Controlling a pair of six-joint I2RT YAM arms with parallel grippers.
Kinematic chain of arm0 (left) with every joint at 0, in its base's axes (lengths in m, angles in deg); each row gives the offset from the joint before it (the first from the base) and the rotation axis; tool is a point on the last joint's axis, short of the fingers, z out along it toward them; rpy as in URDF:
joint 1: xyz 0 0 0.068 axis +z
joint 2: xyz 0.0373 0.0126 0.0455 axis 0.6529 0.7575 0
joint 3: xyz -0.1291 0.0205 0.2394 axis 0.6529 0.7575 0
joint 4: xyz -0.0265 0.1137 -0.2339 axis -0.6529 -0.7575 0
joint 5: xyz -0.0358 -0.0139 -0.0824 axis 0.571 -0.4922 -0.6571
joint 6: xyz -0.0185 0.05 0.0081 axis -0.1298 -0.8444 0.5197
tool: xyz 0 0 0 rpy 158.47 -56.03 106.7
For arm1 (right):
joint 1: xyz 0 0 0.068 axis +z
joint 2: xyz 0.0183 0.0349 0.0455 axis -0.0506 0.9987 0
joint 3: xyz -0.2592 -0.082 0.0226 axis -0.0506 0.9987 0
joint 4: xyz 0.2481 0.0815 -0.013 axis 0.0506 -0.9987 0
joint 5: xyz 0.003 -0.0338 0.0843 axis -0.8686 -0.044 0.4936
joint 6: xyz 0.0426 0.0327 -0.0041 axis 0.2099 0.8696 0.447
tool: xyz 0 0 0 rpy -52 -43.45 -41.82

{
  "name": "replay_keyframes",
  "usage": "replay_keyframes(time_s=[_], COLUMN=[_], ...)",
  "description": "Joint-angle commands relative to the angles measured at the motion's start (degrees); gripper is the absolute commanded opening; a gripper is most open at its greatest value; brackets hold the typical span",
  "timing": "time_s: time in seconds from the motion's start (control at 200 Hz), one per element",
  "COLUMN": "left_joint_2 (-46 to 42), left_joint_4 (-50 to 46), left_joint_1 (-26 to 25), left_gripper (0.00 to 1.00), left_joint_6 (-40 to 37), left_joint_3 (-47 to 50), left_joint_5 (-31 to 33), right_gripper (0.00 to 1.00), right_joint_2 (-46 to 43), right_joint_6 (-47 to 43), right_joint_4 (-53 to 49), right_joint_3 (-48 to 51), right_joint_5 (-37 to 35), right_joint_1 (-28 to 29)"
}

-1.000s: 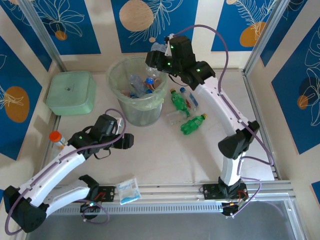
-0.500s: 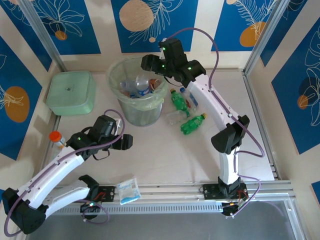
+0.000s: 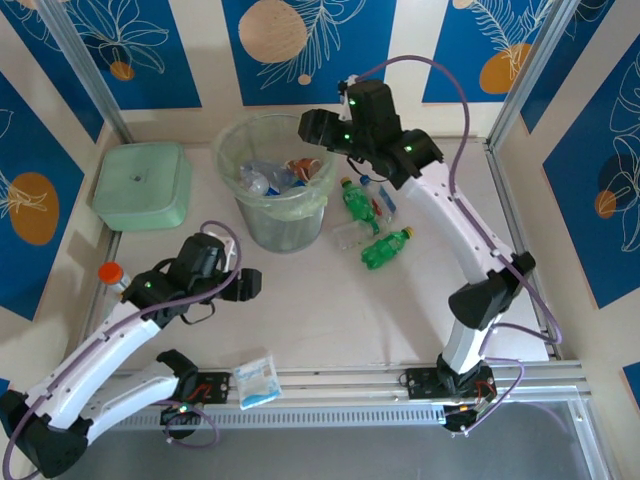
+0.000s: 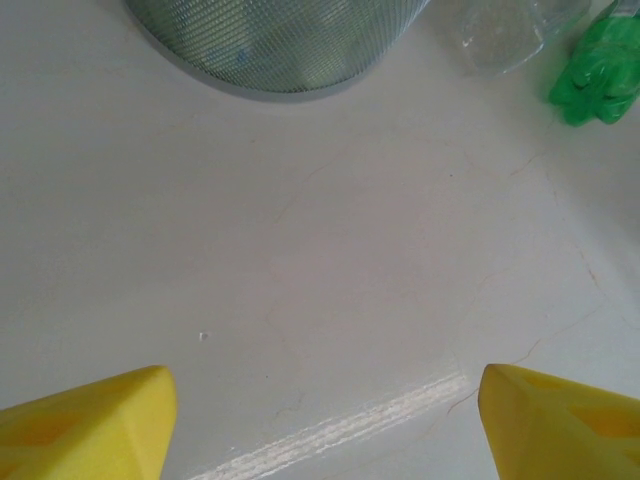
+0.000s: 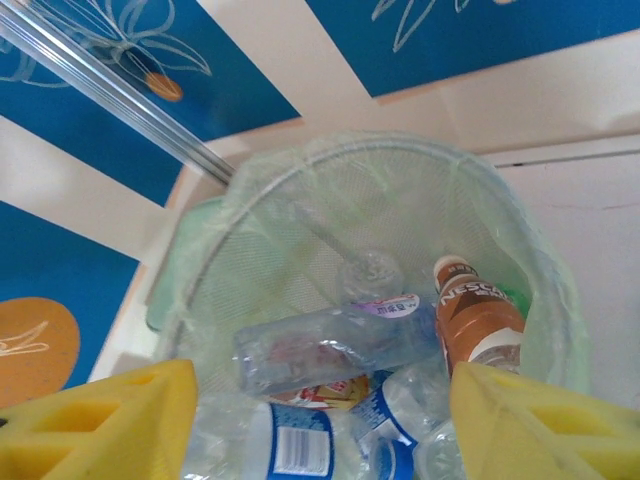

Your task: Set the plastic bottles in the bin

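The bin (image 3: 262, 228), a round pale-green bucket with a bag liner, holds several bottles: a clear one (image 5: 330, 345), a brown-labelled one (image 5: 475, 320) and blue-labelled ones (image 5: 290, 440). My right gripper (image 3: 314, 129) hangs open and empty over the bin's right rim, its yellow fingers (image 5: 110, 420) wide apart. Two green bottles (image 3: 355, 200) (image 3: 386, 248), a clear one (image 3: 350, 234) and a blue-labelled one (image 3: 382, 200) lie on the table right of the bin. My left gripper (image 3: 247, 284) hovers open over bare table in front of the bin base (image 4: 280, 45), with a green bottle (image 4: 598, 70) at its far right.
A square pale-green lidded box (image 3: 142, 185) stands left of the bin. An orange-capped bottle (image 3: 110, 274) stands beside the left arm. A blue-and-white sachet (image 3: 257, 381) lies at the near edge. Metal frame posts (image 3: 520, 90) bound the table at the back corners.
My right gripper opened over the bin and dropped a clear bottle in, then shifted slightly right. The left arm drew back a little toward the near left.
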Motion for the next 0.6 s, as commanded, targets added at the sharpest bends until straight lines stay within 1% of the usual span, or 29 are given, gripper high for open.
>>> replay_keyframes(time_s=[0.0, 0.07, 0.135, 0.25, 0.34, 0.42, 0.525, 0.595], left_joint_2=[-2.0, -2.2, -2.0, -1.4, -0.2, 1.7, 5.4, 8.3], left_joint_4=[-1.4, -1.3, -1.8, -1.4, 0.5, 2.4, 5.2, 6.9], left_joint_1=[-0.3, -0.4, -1.3, -4.7, -8.3, -11.7, -15.2, -17.2], left_gripper=[0.78, 0.77, 0.77, 0.78, 0.79, 0.81, 0.82, 0.83], left_joint_6=[0.6, 0.3, 0.0, -0.9, -1.8, -3.1, -4.9, -6.2], left_joint_3=[-1.5, -2.2, -3.1, -4.3, -5.2, -6.3, -8.0, -9.3], left_joint_5=[0.2, -1.0, -0.6, 1.2, 2.3, 3.6, 4.6, 5.0], right_gripper=[0.63, 0.63, 0.63, 0.63, 0.65, 0.65, 0.65, 0.66], right_joint_2=[-1.7, -3.3, -6.2, -12.1, -16.9, -21.3, -27.3, -30.9], right_joint_6=[0.2, 0.6, 1.4, 2.6, 4.0, 6.9, 10.0, 10.7], right_joint_4=[0.2, 0.1, 1.2, 0.1, -4.0, -7.8, -9.5, -10.6], right_joint_3=[0.7, 2.9, 6.8, 13.8, 18.7, 24.1, 33.6, 38.8], right_joint_5=[-1.1, -1.8, -2.5, -5.7, -9.1, -10.0, -6.5, -5.2], right_joint_1=[0.4, 0.5, 0.3, -0.8, -2.6, -6.4, -13.0, -16.3])
